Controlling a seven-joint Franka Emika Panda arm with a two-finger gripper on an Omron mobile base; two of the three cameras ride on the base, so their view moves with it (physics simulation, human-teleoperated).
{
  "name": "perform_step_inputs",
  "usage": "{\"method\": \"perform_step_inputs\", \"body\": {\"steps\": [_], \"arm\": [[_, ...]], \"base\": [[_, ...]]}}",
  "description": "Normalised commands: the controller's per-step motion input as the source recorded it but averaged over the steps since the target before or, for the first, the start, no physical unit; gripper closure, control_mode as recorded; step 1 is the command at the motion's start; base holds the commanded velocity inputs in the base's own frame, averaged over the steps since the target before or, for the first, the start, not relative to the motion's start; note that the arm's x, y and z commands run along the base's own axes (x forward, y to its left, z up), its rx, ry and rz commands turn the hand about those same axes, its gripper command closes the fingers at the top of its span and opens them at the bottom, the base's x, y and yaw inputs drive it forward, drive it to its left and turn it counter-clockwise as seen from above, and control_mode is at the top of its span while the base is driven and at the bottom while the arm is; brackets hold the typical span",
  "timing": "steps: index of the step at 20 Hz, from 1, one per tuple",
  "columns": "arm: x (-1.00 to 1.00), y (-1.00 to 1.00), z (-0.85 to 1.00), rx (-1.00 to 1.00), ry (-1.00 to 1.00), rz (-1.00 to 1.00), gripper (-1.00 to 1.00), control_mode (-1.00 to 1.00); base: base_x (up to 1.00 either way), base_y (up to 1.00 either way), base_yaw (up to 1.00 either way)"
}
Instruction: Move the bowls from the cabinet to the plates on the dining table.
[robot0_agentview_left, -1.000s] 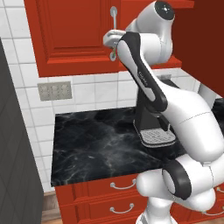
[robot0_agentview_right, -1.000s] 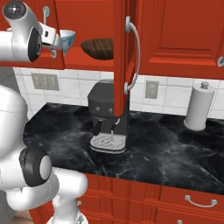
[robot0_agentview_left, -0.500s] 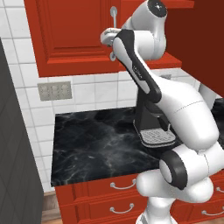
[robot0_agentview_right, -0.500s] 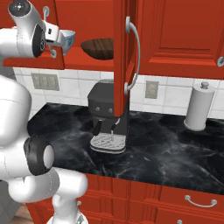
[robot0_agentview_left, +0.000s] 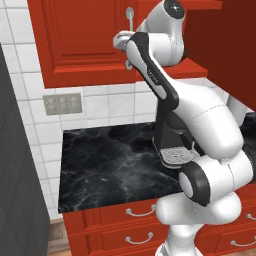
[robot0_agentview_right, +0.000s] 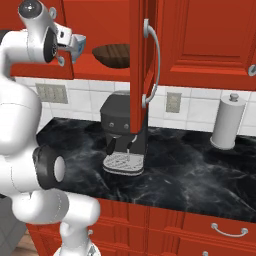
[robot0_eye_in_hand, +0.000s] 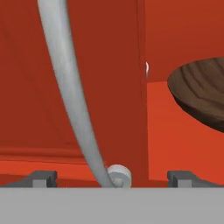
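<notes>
The red cabinet (robot0_agentview_right: 200, 40) has its right door (robot0_agentview_right: 141, 65) swung open and its left door (robot0_agentview_left: 75, 40) closed. On its shelf (robot0_eye_in_hand: 170, 131) rests the dark brown wooden bowl (robot0_agentview_right: 112, 54) (robot0_eye_in_hand: 201, 96). Left of it stands the white, blue-patterned bowl (robot0_agentview_right: 80, 45), partly hidden behind my hand. My gripper (robot0_eye_in_hand: 113, 179) (robot0_agentview_left: 120, 41) is open, up against the left door. The foot of that door's curved silver handle (robot0_eye_in_hand: 70, 100) lies between the fingertips (robot0_eye_in_hand: 41, 177). The plates and the dining table are out of view.
Below the cabinet runs a black marble counter (robot0_agentview_left: 110, 160) with a dark coffee machine (robot0_agentview_right: 122, 135) and a paper towel roll (robot0_agentview_right: 227, 122). Red drawers (robot0_agentview_right: 200, 230) sit under it. A dark tall unit (robot0_agentview_left: 20, 175) stands at the left.
My hand has crept a little closer to the left door's handle. The jaws stay open and the bowls have not moved.
</notes>
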Motion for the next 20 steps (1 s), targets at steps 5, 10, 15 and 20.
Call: {"method": "perform_step_inputs", "body": {"steps": [5,10,15,20], "arm": [[0.23,0.07,0.00,-0.01,0.00,0.00,-1.00,-1.00],[0.27,0.17,0.00,-0.01,0.00,0.00,-1.00,-1.00],[0.15,0.09,0.00,-0.01,0.02,0.00,-1.00,-1.00],[0.01,0.03,0.00,0.00,0.02,0.00,1.00,-1.00]], "base": [[0.00,0.00,0.00],[0.00,0.00,0.00],[0.00,0.00,0.00],[0.00,0.00,0.00]]}}
